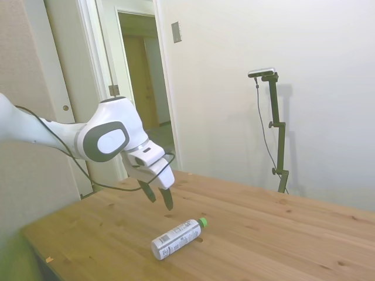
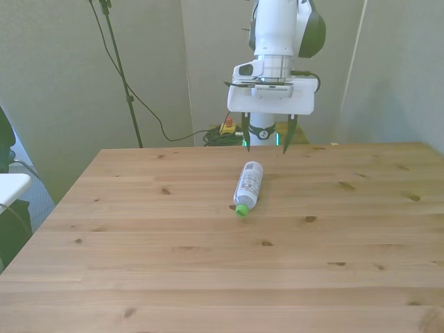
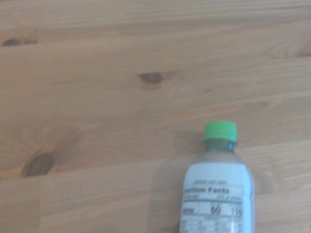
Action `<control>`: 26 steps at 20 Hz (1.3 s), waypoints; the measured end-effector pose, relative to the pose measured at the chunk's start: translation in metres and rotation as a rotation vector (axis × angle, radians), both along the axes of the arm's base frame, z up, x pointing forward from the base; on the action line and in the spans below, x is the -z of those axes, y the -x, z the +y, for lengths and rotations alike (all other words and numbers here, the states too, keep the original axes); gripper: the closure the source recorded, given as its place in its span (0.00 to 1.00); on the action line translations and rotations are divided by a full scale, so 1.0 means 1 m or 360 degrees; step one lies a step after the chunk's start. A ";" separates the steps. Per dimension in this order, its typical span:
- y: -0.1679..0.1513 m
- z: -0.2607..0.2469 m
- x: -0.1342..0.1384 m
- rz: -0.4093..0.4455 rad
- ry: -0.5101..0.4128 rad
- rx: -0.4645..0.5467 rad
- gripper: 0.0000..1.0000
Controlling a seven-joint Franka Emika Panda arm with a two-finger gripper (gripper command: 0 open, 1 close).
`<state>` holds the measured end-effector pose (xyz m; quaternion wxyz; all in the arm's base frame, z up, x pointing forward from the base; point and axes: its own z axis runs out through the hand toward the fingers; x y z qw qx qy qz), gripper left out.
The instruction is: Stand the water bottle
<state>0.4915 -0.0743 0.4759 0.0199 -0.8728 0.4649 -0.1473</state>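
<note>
Green-capped water bottle (image 1: pixel 176 237) lying on its side on the table (image 1: pixel 263 234).
The tool (image 1: pixel 159 198) is hanging above it, not touching, fingers spread and holding nothing.

White Franka arm, grey joint caps, dark fingers.

You see glossy white rounded shells on the arm (image 1: pixel 64 137), with a broad grey oval cap on the side of the wrist joint and a darker grey panel near the top of the upper link in the front view. A thin black cable loops from the forearm under the wrist to the flat white mounting block. The hand (image 2: pixel 268 132) is white and boxy, with a dark slotted strip along its face and two slim dark fingers (image 1: pixel 168 198) tapering to points.
</note>
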 end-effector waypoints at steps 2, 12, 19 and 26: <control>-0.012 -0.013 0.006 -0.0017 0.0015 0.0045 0.00; -0.079 -0.031 0.060 0.0014 -0.0010 0.0132 0.00; -0.096 -0.018 0.095 0.0085 -0.0012 0.0115 0.00; -0.091 -0.033 0.111 0.0105 -0.0008 0.0154 0.00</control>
